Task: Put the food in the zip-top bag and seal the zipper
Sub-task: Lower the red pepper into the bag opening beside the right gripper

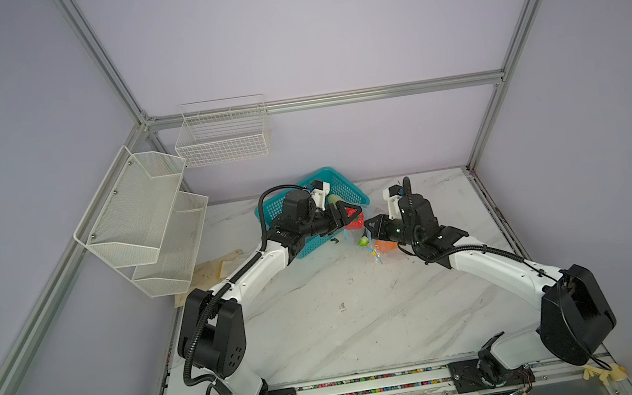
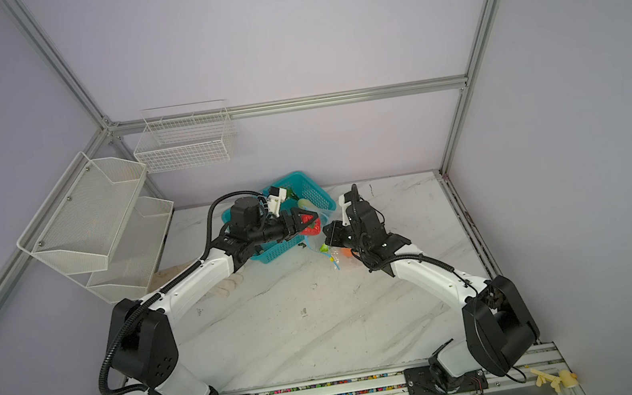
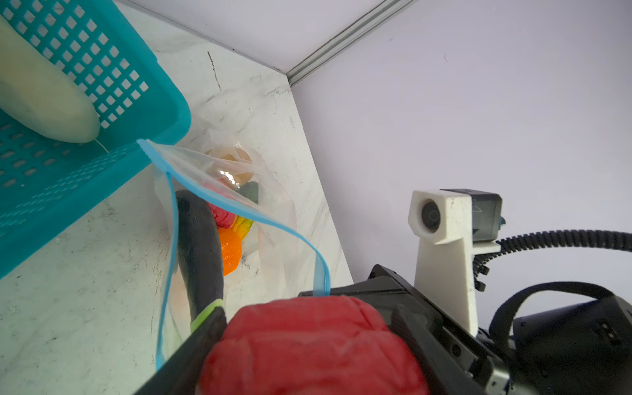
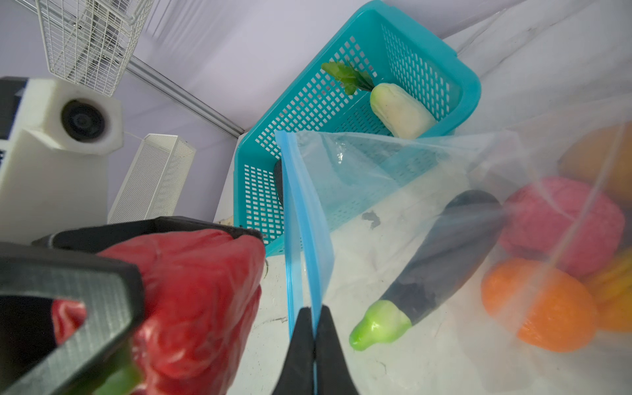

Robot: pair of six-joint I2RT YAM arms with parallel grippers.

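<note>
Pinching the blue zipper [image 4: 304, 219], likely the only firm hold on the limp, slippery zip-top bag [image 4: 393, 164] lying on the desk [image 3: 85, 290], the right fingers [image 4: 297, 352] lift its mouth while the left fingers [image 4: 102, 297], spread wide, clamp a soft-looking red piece [image 4: 198, 290] just outside it.

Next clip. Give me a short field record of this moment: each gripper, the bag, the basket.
left gripper: holding red pepper near the bag's mouth, not yet inside
right gripper: shut on zipper strip, lifting that edge
bag: open; eggplant, orange, pink piece inside
basket: white vegetable, green leaf inside
</note>
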